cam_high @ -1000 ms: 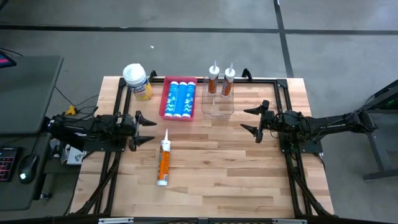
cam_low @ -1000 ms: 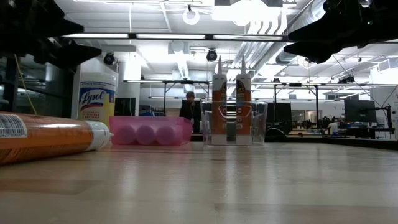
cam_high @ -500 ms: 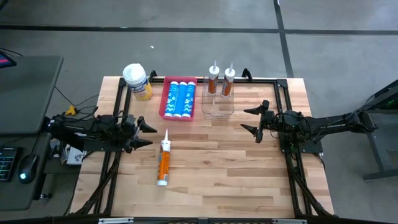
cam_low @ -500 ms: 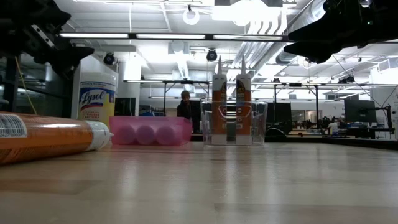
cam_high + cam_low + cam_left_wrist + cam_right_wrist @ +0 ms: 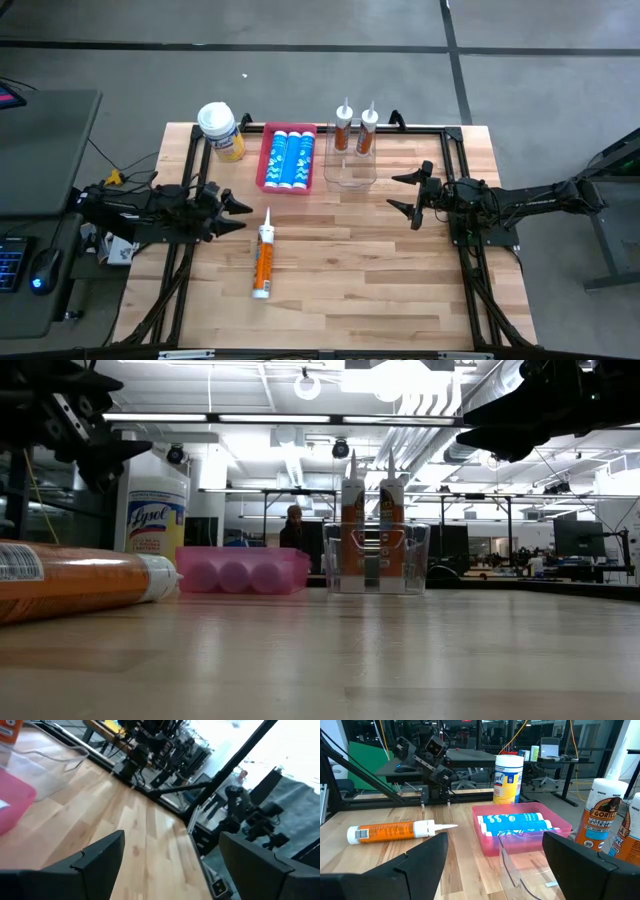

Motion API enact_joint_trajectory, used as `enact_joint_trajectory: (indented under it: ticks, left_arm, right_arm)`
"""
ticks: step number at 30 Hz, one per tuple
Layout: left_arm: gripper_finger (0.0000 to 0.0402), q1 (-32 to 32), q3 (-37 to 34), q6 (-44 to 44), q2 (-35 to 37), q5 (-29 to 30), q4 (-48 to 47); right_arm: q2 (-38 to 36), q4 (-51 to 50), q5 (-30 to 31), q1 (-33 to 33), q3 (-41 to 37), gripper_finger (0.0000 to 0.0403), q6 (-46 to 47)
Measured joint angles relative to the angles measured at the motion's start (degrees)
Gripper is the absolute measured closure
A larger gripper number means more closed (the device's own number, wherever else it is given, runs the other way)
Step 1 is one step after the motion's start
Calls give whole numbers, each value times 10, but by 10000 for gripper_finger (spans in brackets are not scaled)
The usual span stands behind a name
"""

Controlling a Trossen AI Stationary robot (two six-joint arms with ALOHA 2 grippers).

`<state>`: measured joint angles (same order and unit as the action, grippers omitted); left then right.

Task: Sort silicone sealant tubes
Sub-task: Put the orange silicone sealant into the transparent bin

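Sort is nearly complete: 3 blue tubes (image 5: 288, 158) lie side by side in the pink tray (image 5: 266, 158), nozzles toward the table's far edge, and 2 orange tubes (image 5: 356, 130) stand upright in the clear bin (image 5: 350, 176), nozzles up. That grouping by body colour suggests the 1 orange tube (image 5: 263, 257) left out on the bare wood belongs in the clear bin with its mates. It lies flat in the open, nozzle pointing toward the tray, just beside the left gripper (image 5: 232, 214), which hovers over the left side of the table with fingers spread apart and nothing between them; the wrist view confirms an empty gap. Likely this arm is placed to take the tube. Right gripper (image 5: 403, 193) waits on the right side, near the clear bin, jaws likewise apart and empty. A yellow wipes canister (image 5: 220, 131) stands at the far-left corner, outside both containers; not part of the sort.
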<state>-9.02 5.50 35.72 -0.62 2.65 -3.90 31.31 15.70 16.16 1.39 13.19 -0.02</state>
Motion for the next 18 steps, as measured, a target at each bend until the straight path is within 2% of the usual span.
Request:
enact_joint_trajectory:
  ticks: [5,11,18]
  left_arm:
    - [82,0,0,8,0,28,-1]
    - [82,0,19,-11,-13,97,-9]
    - [82,0,80,-49,-90,196,-31]
  right_arm:
    - [0,0,0,0,0,82,0]
    - [0,0,0,0,0,82,0]
    - [0,0,0,0,0,82,0]
